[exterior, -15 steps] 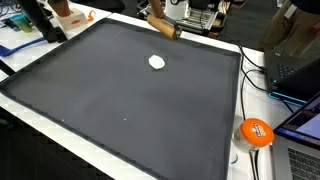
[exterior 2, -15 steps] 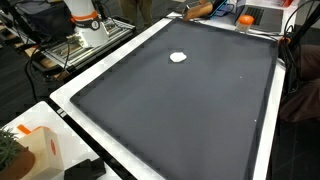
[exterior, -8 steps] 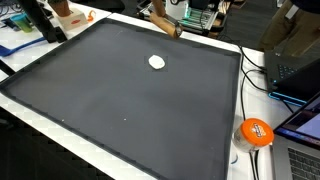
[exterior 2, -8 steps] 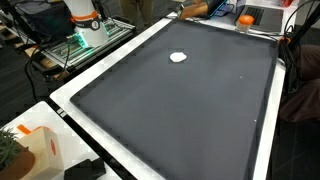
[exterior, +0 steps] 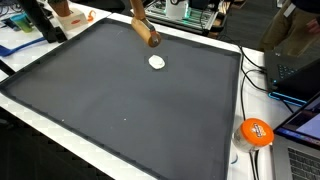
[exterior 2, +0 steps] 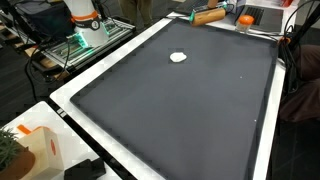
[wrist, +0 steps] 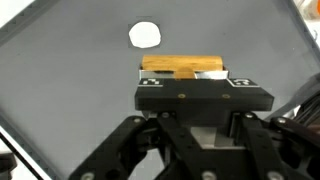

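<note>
Bare mat (exterior: 120,100) under tool (wrist: 184,72); 1 disc (exterior: 157,62)

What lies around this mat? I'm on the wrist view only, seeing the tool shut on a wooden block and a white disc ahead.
Observer: An orange round object sits off the mat, on the white table edge.
Operator: Anything else off the mat?
Observer: A small plant and a white box stand at one corner.
Operator: Where's my block?
Observer: The wooden block shows level in your gripper, above the mat, apart from the white disc.
</note>
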`<action>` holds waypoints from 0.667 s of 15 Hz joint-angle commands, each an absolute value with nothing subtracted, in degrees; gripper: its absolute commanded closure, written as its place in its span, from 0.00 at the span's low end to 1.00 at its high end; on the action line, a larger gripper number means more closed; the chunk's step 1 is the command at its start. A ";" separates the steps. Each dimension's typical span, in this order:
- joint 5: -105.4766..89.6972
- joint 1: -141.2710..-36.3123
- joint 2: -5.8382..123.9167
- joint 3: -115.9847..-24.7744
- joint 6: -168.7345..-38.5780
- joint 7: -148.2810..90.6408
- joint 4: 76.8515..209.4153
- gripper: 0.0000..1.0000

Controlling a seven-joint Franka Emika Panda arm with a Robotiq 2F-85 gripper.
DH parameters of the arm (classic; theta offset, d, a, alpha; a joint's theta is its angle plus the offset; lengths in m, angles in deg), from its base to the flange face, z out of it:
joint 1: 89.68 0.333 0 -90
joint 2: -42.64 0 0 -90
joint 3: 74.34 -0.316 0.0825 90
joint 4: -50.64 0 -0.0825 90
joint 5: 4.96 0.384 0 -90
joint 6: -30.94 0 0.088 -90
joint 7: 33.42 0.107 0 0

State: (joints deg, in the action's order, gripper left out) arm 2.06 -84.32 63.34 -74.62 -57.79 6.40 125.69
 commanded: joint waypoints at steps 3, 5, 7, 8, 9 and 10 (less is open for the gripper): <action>-1.39 -83.30 47.26 -74.59 -67.98 13.43 144.97 0.78; 0.19 -83.70 43.32 -75.58 -68.57 11.47 150.35 0.78; -0.34 -84.20 47.59 -75.91 -66.11 11.66 144.59 0.53; -0.15 -84.27 45.88 -76.26 -66.44 11.48 147.21 0.53; -0.09 -84.32 44.68 -76.49 -66.63 11.44 148.99 0.53; -0.06 -84.37 43.91 -76.58 -66.88 11.39 150.15 0.53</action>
State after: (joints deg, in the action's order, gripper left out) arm -0.03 -83.60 43.84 -75.81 -67.09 11.37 150.38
